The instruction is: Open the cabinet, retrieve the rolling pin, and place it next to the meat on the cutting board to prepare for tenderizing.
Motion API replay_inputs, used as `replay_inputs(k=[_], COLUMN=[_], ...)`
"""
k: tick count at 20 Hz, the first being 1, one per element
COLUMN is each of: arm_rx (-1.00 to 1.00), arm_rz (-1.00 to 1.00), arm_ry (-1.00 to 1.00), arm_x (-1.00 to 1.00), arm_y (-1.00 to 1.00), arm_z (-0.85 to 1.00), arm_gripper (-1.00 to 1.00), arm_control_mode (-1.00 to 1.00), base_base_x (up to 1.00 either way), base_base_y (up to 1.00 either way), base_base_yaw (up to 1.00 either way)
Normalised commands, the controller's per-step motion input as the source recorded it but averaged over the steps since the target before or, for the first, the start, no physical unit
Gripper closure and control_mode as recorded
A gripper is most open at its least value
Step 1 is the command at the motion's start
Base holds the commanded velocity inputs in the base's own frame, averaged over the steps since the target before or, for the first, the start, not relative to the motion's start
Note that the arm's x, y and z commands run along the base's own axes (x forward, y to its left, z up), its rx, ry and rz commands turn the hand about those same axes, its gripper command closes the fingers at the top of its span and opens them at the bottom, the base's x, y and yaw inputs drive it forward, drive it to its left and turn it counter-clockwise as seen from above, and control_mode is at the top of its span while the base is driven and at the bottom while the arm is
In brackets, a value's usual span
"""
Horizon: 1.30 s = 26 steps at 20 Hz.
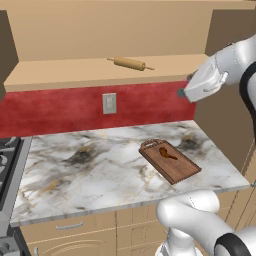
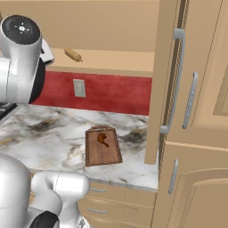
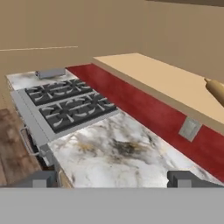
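Jaws [image 3: 112,178] spread, empty. Pin [image 1: 129,63] lies on the cabinet [image 1: 100,72] shelf, well apart; a careless reach could roll it off.

Marble counter [image 1: 100,165] under cutting board [image 1: 172,162]; cabinet shelf [image 1: 75,72] under rolling pin [image 1: 129,63].

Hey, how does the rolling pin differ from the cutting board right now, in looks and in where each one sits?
The rolling pin is a light-brown cylinder with thin handles; the cutting board is a dark reddish-brown flat rectangle. The rolling pin lies up on the open cabinet's shelf; the cutting board lies below on the marble counter. The cutting board carries the meat; the rolling pin lies alone. Both look wooden.
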Motion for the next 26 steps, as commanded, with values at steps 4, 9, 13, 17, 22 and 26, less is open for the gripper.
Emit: replay_inputs(k=[4,9,13,17,22,26], arm_rx=[0.00,0.00,0.00,0.00,0.00,0.00], arm_rz=[-0.10,-0.07,-0.04,-0.02,-0.01,0.00], arm_ry=[-0.04,-0.03,0.00,0.00,0.00,0.00], arm_x=[0.52,0.53,0.62,0.55,0.44,0.26], arm_y=[-0.23,-0.22,-0.11,-0.03,-0.02,-0.01], arm_z=[0.07,0.10,0.00,0.00,0.00,0.00], arm_gripper=[-1.00,-1.00,-1.00,-1.00,-1.00,-1.00], arm_control_mode=[-1.00,-1.00,-1.00,-1.00,-1.00,-1.00], base_base_x=[0.00,0.00,0.00,0.00,0.00,0.00], base_base_y=[0.00,0.00,0.00,0.00,0.00,0.00], base_base_yaw=[0.00,0.00,0.00,0.00,0.00,0.00])
